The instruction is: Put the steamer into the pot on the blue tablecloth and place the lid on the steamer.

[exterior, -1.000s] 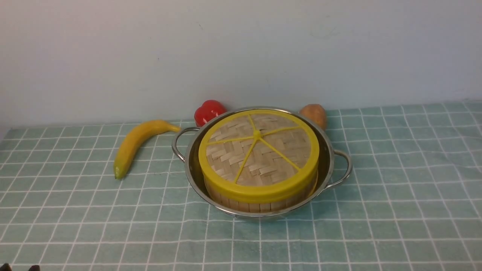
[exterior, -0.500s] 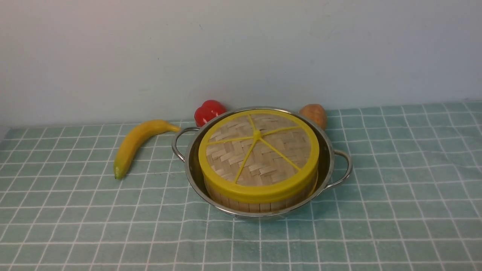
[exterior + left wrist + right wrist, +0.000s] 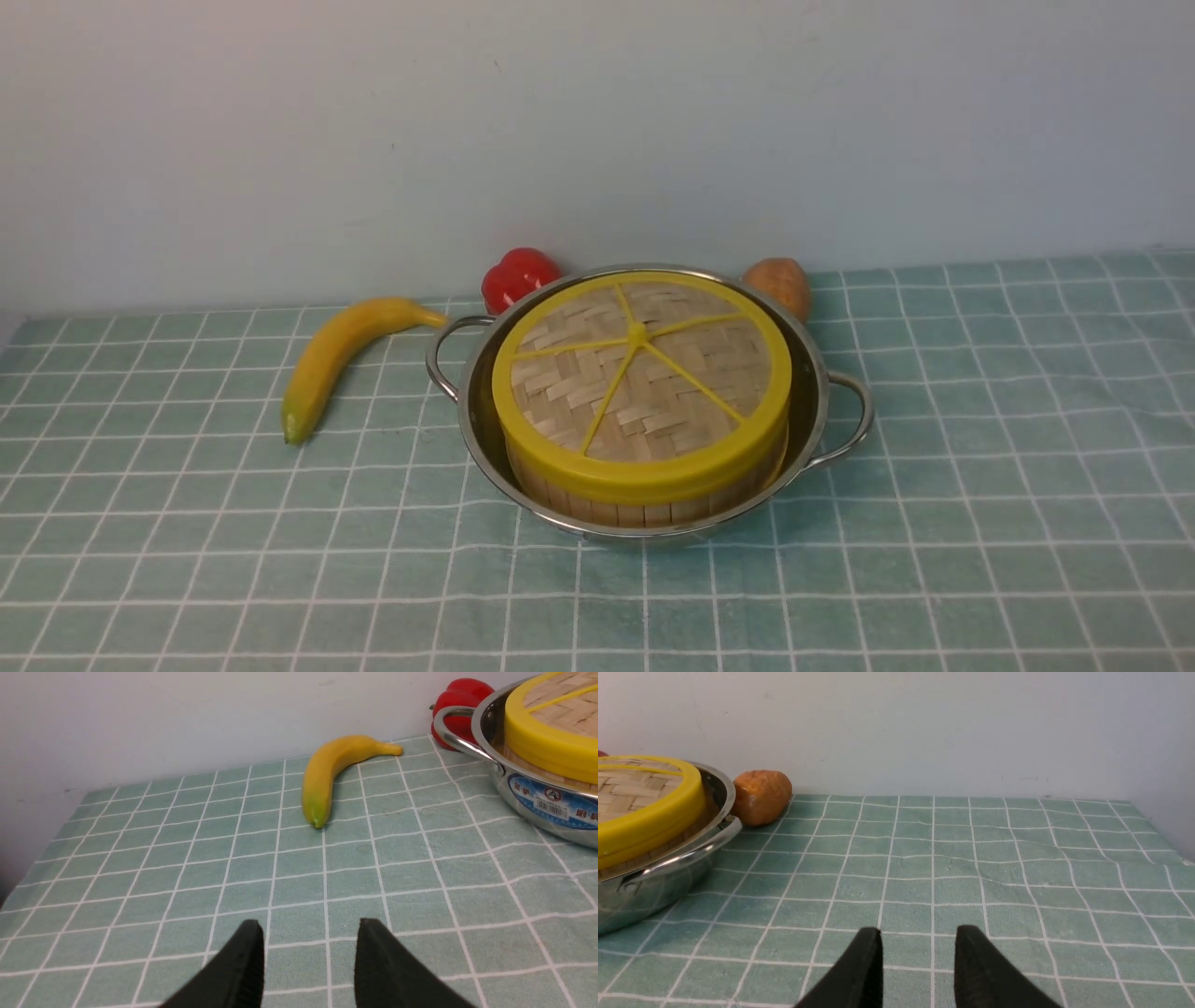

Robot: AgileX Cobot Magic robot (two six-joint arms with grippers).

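Note:
The shiny pot [image 3: 813, 378] stands on the blue tablecloth [image 3: 980, 523] at the middle. Inside it sits the steamer [image 3: 644, 511], only its wooden-strip wall showing under the lid [image 3: 644, 373], which lies flat on top with its yellow rim and spokes. Neither gripper shows in the front view. In the left wrist view my left gripper [image 3: 310, 926] hovers over bare cloth, well to the left of the pot [image 3: 537, 798], open and empty. In the right wrist view my right gripper [image 3: 917, 933] is open and empty too, over cloth to the right of the pot [image 3: 654, 891].
A banana [image 3: 336, 359] lies left of the pot. A red pepper [image 3: 516, 275] and a brown potato-like thing [image 3: 780, 283] sit behind the pot against the pale wall. The cloth ends at the table's left edge [image 3: 28, 877] and right edge [image 3: 1171, 849].
The dark fingertips seen at the bottom left corner of the front view a second ago have gone out of that view. The pot, steamer and lid have not moved.

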